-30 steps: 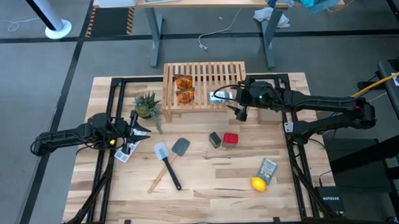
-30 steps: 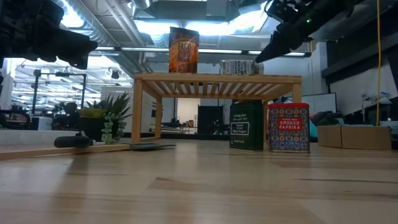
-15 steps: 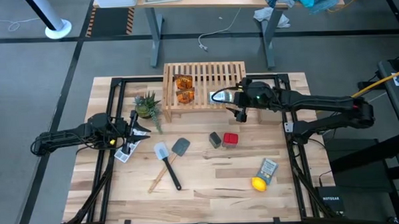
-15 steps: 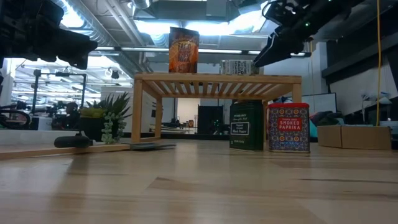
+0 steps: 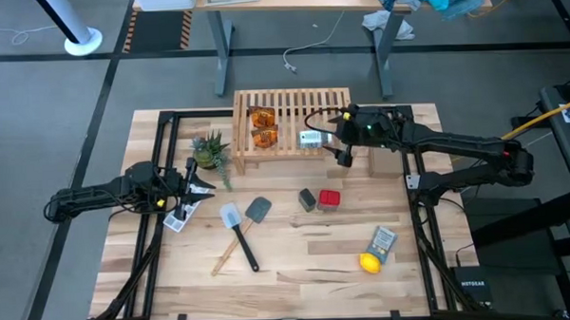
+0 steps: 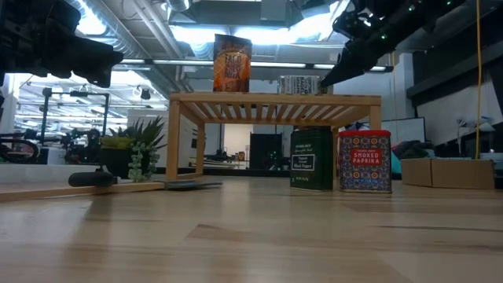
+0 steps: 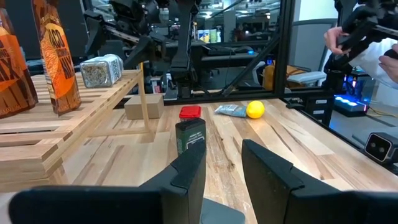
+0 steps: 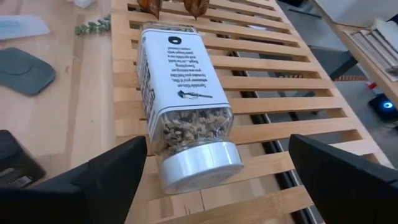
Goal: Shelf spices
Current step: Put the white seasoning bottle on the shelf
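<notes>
The shelf (image 5: pixel 293 122) stands at the table's far middle. On its slatted top stand two amber packets (image 5: pixel 263 127), and a clear white-capped bottle (image 8: pixel 180 99) lies on its side. My right gripper (image 8: pixel 217 155) hovers open over the shelf's right part. Its fingers are apart on either side of the bottle's cap end (image 8: pixel 200 163) and clear of it. A black box (image 5: pixel 307 199) and a red box (image 5: pixel 330 198) stand on the table in front of the shelf. My left gripper (image 5: pixel 196 182) waits level at the table's left, with a gap between its fingers and nothing in it.
A small plant (image 5: pixel 210 148) stands left of the shelf. Two spatulas (image 5: pixel 242 228) lie in the middle left. A lemon (image 5: pixel 368 263) and a grey-blue packet (image 5: pixel 383 242) lie near the front right. A white card (image 5: pixel 178 221) lies below the left gripper.
My right gripper has shifted a little toward the table's far edge over the shelf's right end, staying open. The bottle has stayed where it lay on the slats.
</notes>
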Action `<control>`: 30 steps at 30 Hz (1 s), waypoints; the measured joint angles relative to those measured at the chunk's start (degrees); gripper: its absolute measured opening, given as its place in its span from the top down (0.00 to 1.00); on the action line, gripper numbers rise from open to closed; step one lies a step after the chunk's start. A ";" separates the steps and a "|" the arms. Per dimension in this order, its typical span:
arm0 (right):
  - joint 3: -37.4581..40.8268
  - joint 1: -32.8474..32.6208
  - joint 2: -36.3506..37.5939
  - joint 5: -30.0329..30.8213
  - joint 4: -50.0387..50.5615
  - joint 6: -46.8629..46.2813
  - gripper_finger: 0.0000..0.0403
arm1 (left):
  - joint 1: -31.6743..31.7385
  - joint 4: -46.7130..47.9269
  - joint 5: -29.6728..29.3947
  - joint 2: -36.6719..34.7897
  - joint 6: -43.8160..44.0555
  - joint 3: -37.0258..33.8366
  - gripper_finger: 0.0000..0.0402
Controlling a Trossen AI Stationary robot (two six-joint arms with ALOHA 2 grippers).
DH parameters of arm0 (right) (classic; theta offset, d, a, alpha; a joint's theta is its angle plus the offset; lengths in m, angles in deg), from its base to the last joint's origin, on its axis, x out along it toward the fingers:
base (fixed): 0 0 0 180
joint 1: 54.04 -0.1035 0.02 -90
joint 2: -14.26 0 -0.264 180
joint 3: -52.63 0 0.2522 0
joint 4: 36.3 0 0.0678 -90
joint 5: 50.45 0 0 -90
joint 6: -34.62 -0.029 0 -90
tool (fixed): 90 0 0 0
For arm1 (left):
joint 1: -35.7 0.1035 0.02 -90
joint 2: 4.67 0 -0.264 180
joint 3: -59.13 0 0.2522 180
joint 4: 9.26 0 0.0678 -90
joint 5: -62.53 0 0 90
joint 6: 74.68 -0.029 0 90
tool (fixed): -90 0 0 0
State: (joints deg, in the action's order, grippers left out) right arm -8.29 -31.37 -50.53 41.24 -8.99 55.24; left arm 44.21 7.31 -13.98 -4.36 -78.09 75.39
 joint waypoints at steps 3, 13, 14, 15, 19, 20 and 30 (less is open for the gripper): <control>0.00 -0.04 -0.55 -0.81 0.11 -0.02 0.01 | 0.00 0.00 0.01 0.00 0.01 0.01 0.76; -0.04 0.33 -2.22 -0.25 -0.19 -3.12 0.01 | -0.02 0.00 0.01 0.00 0.01 0.02 0.76; -0.04 0.33 -2.22 -0.25 -0.02 -3.76 0.02 | -0.02 0.00 -0.01 0.00 0.01 0.00 0.76; -0.04 0.33 -2.22 -0.27 -0.16 -4.35 0.03 | 0.00 0.00 0.01 0.00 0.01 0.00 0.76; -0.04 0.33 -2.22 0.55 -0.26 -8.45 0.13 | -0.01 0.00 -0.01 -0.02 0.01 0.00 0.76; -0.04 0.32 -2.22 0.82 -0.26 -9.15 0.16 | 0.00 0.00 -0.01 -0.01 0.01 0.00 0.76; -0.07 0.22 -2.15 -0.04 -0.51 -9.91 0.51 | 0.00 0.00 -0.01 -0.02 0.01 0.02 0.76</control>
State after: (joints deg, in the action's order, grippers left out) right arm -8.36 -31.15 -52.68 41.20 -9.49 45.32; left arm 44.21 7.31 -14.00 -4.38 -78.08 75.41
